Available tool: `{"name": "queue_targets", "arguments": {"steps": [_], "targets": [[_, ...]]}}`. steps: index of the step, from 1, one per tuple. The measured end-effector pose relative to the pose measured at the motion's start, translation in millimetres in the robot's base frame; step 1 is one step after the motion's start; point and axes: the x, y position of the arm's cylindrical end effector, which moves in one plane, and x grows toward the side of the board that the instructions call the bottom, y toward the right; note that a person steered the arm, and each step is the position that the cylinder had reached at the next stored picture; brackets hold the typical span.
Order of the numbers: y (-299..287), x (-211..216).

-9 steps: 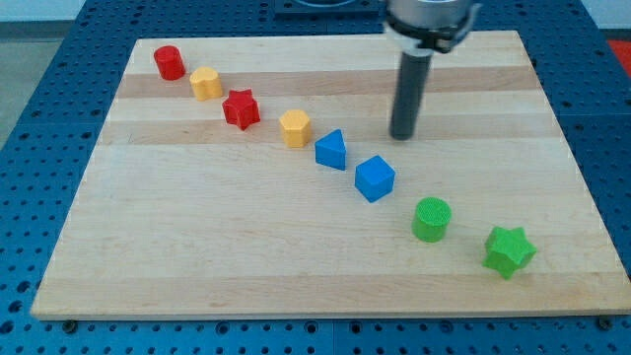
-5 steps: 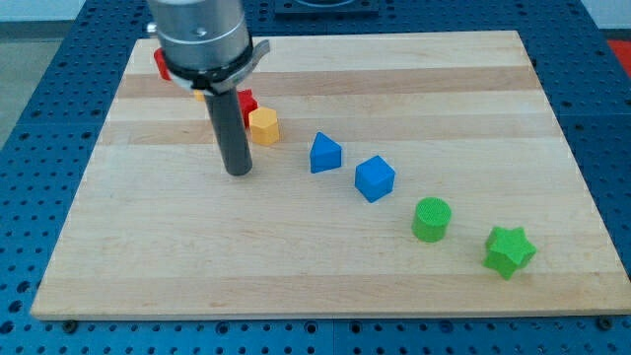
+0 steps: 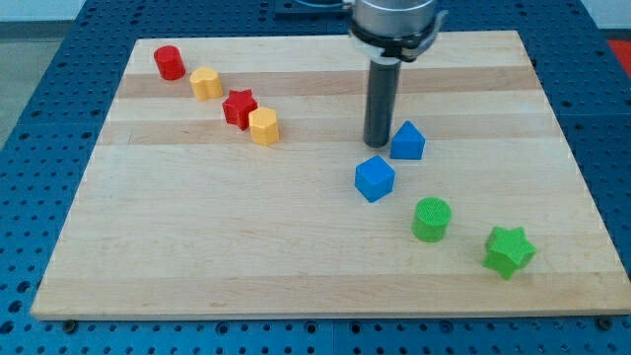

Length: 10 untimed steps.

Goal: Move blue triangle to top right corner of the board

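While my tip [image 3: 378, 145] (a bare rod, no hand) stands, the blue triangle [image 3: 407, 141] sits just right.

The tip [image 3: 378, 146] stands just left of the blue triangle [image 3: 407, 141], above the blue cube [image 3: 375, 178]. Lower right sit the green cylinder [image 3: 431, 219] and green star [image 3: 509, 250]. In the board's [image 3: 197, 237] upper left run the red cylinder [image 3: 169, 63], yellow heart [image 3: 205, 84], red star [image 3: 239, 107] and yellow hexagon [image 3: 263, 126].
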Motion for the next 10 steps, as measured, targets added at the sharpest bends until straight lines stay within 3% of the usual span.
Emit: {"name": "queue_targets", "arguments": {"steps": [1, 2, 3, 4, 5, 6, 7, 8, 10], "targets": [[-3, 19], [31, 26], [71, 12], [93, -38], [90, -56], [56, -29], [64, 9], [106, 6], [115, -72]]}}
